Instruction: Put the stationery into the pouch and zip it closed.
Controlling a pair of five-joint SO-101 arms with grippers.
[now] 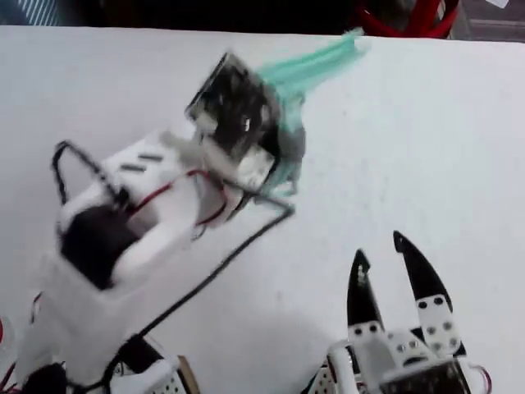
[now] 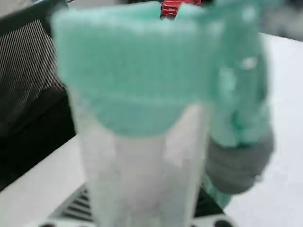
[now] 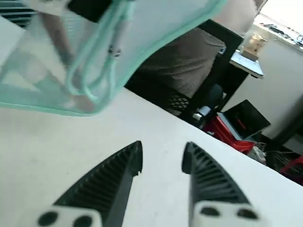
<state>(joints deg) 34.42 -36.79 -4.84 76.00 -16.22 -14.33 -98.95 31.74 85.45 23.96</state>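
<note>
My left gripper point(image 1: 246, 131) is pinched on the pouch point(image 1: 308, 70) and holds it up off the table point(image 1: 426, 139). The pouch's teal-edged body sticks out past my left fingertips, away from my arm, and its near end lies right at the jaws. A grey lump point(image 2: 239, 163) sits against the side of the pouch just beyond my left fingers; I cannot tell what it is. Blurred shapes show through the pouch's see-through wall, too unclear to name. My right gripper point(image 3: 161, 158) hangs low over the table with its two black fingers spread and nothing between them. From that gripper the pouch is ahead, higher up and off to its left, well apart from the fingertips.
</note>
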